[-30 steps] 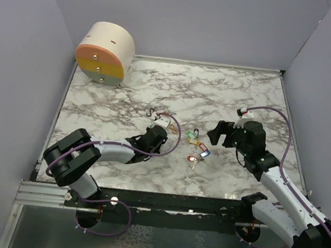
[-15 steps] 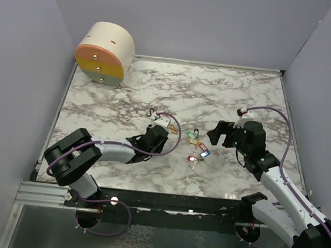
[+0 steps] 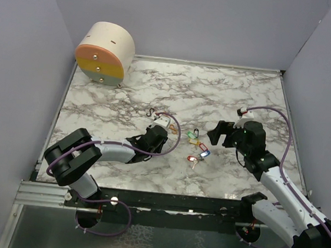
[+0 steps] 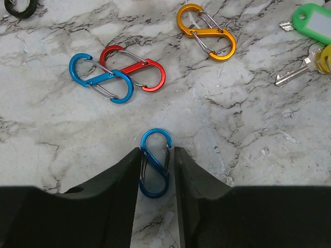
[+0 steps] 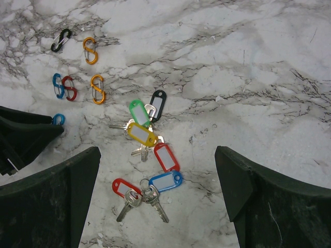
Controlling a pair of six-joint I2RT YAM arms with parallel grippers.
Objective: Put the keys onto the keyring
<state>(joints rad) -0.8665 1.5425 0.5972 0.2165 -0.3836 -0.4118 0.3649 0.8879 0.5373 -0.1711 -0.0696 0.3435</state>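
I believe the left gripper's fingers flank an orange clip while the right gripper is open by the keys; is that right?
Not quite: in the left wrist view, the clip within the left gripper is blue, not orange. The right gripper is open by the keys.

Blue carabiner [image 4: 154, 164] between narrowly parted fingers of the left end effector [image 4: 156, 151]

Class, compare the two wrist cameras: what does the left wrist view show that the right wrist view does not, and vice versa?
Left wrist only: the whole blue carabiner between the left gripper fingers. Right wrist only: red tags, blue tag, black tag, second orange carabiner. Both: the crossed blue-and-red pair, one orange carabiner, the green tag.
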